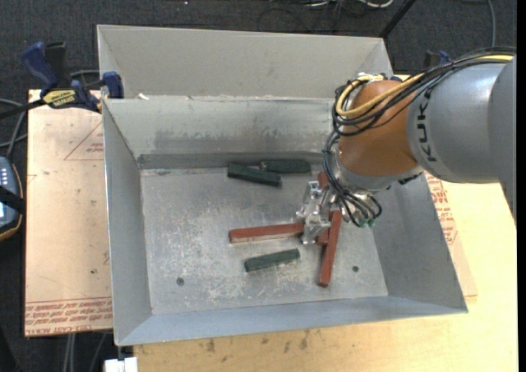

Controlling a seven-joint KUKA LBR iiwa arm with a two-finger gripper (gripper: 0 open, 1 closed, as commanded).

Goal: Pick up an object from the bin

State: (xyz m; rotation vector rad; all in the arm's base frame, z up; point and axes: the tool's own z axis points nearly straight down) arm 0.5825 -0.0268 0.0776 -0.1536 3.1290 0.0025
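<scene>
My gripper (312,214) is low in the right half of the bin, under the orange wrist cover. It sits over the right end of a flat red-brown stick (261,234) that lies crosswise on the bin floor. A second red-brown stick (328,254) runs from beside the gripper toward the bin's front, leaning slightly. A short dark green bar (272,261) lies just in front of the first stick, left of the gripper.
Two dark green bars (265,171) lie overlapping at the foot of the bin's back wall. The arm and its cables hang over the bin's right side. The left half of the floor is bare metal.
</scene>
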